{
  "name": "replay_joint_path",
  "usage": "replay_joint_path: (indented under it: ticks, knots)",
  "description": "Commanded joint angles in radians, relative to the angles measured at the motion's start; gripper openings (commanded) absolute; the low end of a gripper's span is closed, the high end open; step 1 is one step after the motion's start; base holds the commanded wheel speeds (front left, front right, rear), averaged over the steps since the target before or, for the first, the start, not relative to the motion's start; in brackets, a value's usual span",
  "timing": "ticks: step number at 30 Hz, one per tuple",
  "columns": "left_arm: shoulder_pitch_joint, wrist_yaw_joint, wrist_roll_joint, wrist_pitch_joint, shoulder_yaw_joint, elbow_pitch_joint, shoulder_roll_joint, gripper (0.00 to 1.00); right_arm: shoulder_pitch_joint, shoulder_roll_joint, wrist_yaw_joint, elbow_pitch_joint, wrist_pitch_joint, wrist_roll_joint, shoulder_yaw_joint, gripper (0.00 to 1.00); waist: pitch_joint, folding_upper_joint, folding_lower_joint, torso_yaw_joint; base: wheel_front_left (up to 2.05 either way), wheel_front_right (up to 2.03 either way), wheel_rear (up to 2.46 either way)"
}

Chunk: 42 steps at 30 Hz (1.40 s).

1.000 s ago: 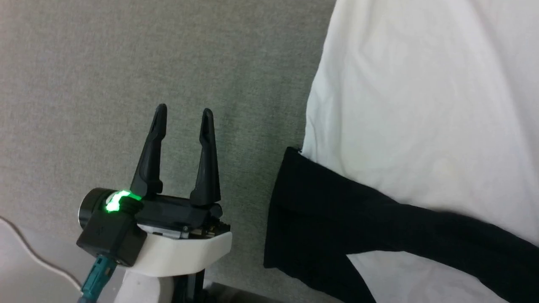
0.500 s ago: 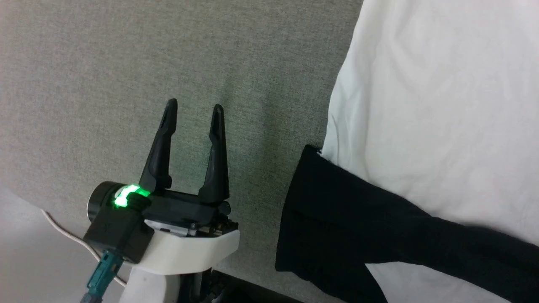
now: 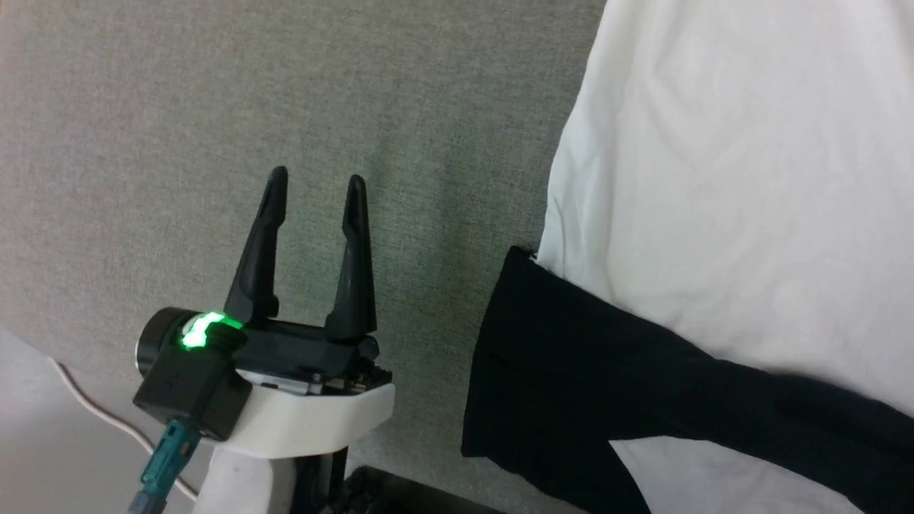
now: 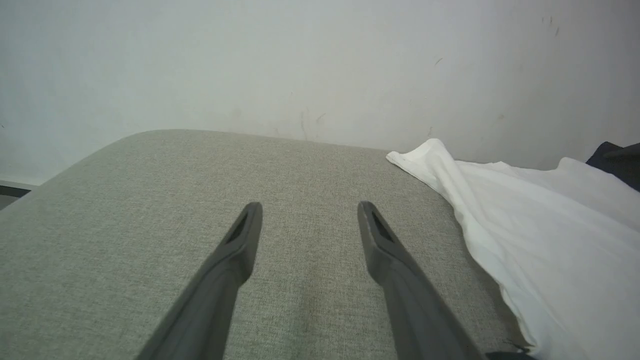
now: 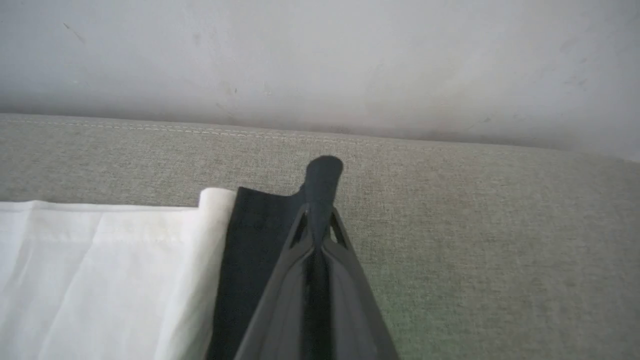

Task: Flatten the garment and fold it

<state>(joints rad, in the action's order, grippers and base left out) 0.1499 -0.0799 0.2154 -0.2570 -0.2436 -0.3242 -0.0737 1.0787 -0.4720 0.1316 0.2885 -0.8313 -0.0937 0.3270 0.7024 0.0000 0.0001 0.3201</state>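
Your right gripper (image 5: 324,176) sits pinched shut on the black sleeve (image 5: 250,250) of the shirt (image 5: 100,270), left gripper (image 3: 316,180) wide; you're flattening, so draw it out flat.

Garment (image 3: 721,185) on grey, perhaps upholstered, surface (image 3: 250,93)

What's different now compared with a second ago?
The right tool has clamped shut, apparently on the black sleeve of the garment. The left tool stayed open above the grey fabric surface, and the garment lies as before; the head camera shifted slightly.
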Motion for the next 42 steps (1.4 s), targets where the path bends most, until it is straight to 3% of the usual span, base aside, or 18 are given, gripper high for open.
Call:
replay_joint_path:
  ticks: [1,7,18,24,34,38,42]
  knots:
    - [0.001,0.003,-0.014,-0.005,0.015,0.002,-0.003,1.00,-0.006,0.008,-0.001,-0.004,0.036,-0.035,-0.013,0.00,-0.055,0.0000,-0.0001,-0.036,0.00,0.00,0.00]
    - [-0.040,-0.001,-0.009,-0.005,0.055,0.009,-0.027,1.00,-0.042,0.023,-0.001,-0.013,0.103,-0.131,-0.007,0.00,-0.193,0.0000,-0.0001,-0.094,0.00,0.00,0.00]
    - [-0.160,-0.018,0.019,0.057,0.124,-0.030,-0.091,1.00,-0.215,-0.032,-0.001,0.012,0.143,-0.164,0.139,0.00,-0.432,0.0000,-0.0001,-0.193,0.00,0.00,0.00]
    - [-0.242,-0.031,0.037,0.090,0.149,-0.064,-0.110,1.00,-0.380,-0.047,-0.001,0.008,0.158,-0.173,0.297,0.00,-0.515,0.0000,-0.0001,-0.229,0.00,0.00,0.00]
    - [-0.334,-0.043,0.058,0.120,0.172,-0.089,-0.129,1.00,-0.696,-0.012,-0.001,-0.044,0.193,-0.171,0.546,0.00,-0.617,0.0000,-0.0001,-0.255,0.00,0.00,0.00]
    - [-0.361,-0.045,0.064,0.132,0.175,-0.094,-0.134,1.00,-0.749,0.011,-0.001,-0.075,0.198,-0.180,0.565,0.00,-0.647,0.0000,-0.0001,-0.261,0.00,0.00,0.00]
    - [-0.370,-0.045,0.067,0.144,0.172,-0.102,-0.139,1.00,-0.763,0.030,-0.001,-0.131,0.197,-0.215,0.507,0.00,-0.667,0.0000,-0.0001,-0.258,0.00,0.00,0.00]
